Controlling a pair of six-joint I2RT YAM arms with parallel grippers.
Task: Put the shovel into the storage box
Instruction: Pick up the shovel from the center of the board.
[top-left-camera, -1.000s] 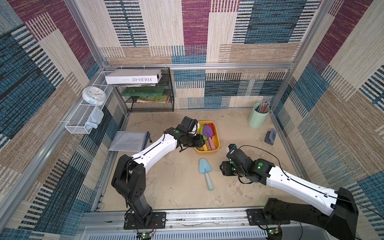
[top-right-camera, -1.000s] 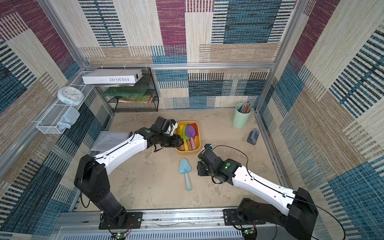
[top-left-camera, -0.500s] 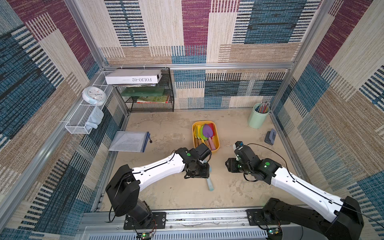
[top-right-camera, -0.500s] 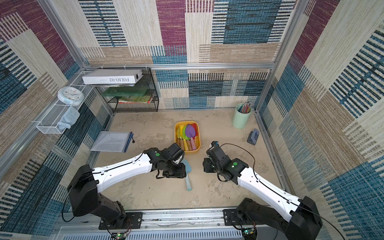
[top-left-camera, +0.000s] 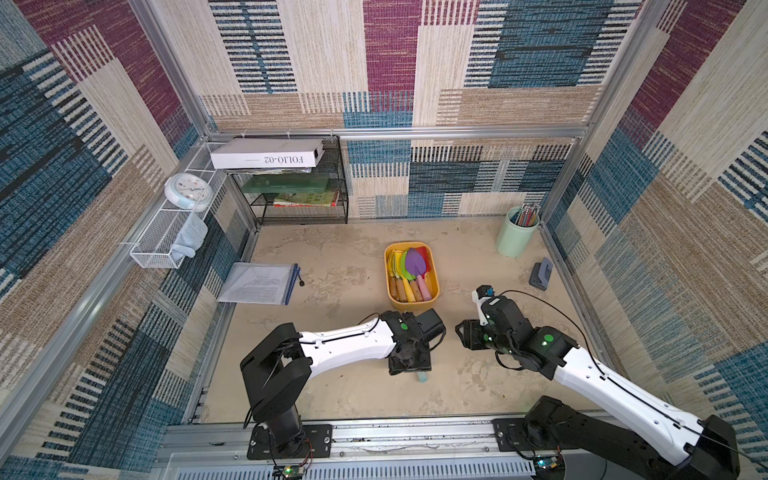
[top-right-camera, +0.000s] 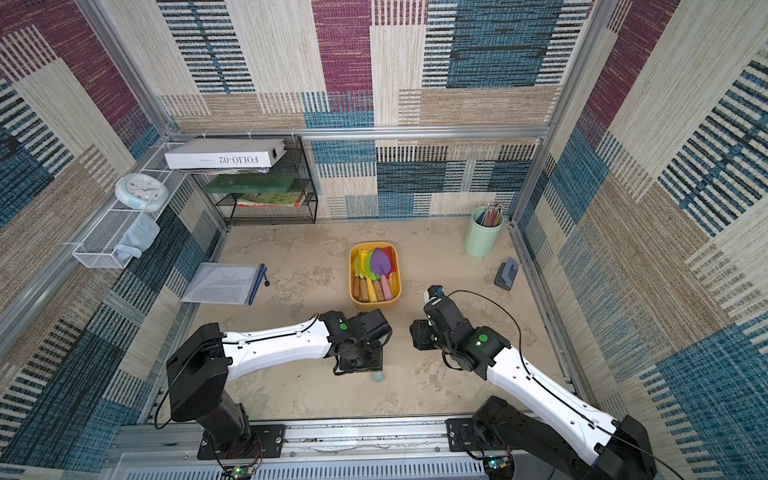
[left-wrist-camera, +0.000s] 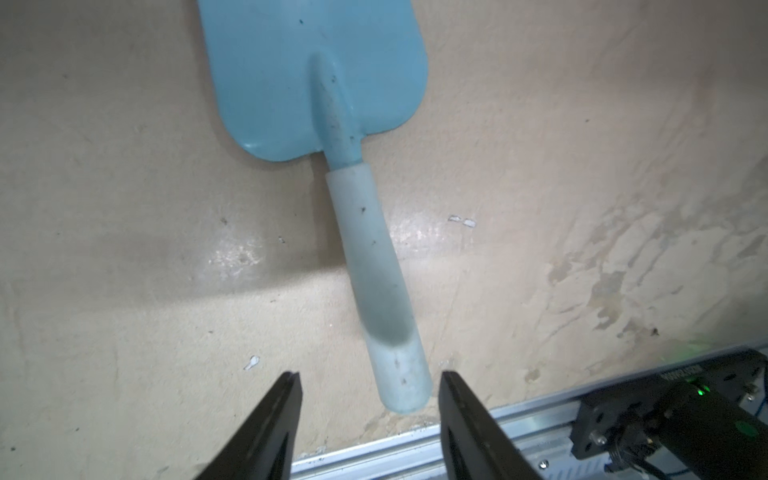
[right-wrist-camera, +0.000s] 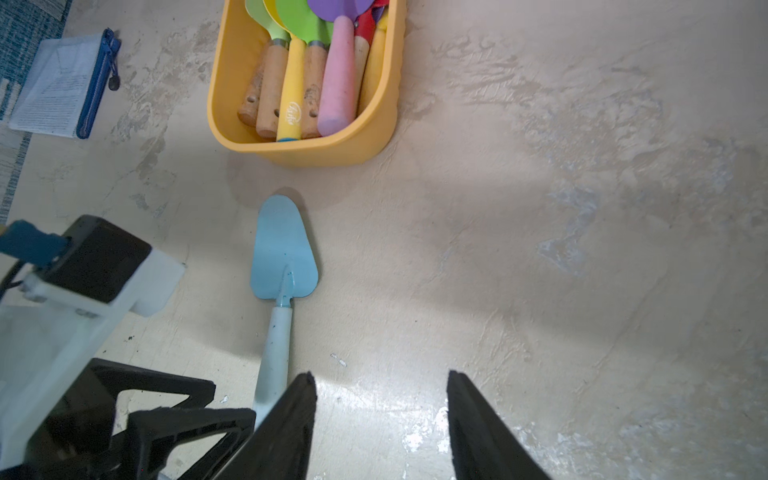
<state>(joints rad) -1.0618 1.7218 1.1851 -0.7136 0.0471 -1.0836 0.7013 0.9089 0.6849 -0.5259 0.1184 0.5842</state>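
On the table (left-wrist-camera: 540, 166), just short of the box (right-wrist-camera: 307, 151), the blue shovel (left-wrist-camera: 365, 249) lay flat. Its blade pointed at the box without touching it. The left gripper (left-wrist-camera: 370, 376) hung over the handle's end with its jaws apart, one finger on each side. The handle sat nearer one finger than the other. Neither finger seemed to touch it, though the wrist view was too steep to be sure.

The right gripper (right-wrist-camera: 381, 376) stood just beside, jaws apart and empty, over bare table.

The step in hand looked like the grasp, not yet made. The next move would call for centring on the handle, closing firmly and lifting high enough to clear the rim. The shovel would then have to go on top of the other shovels (right-wrist-camera: 336, 83), which already crowded the box.
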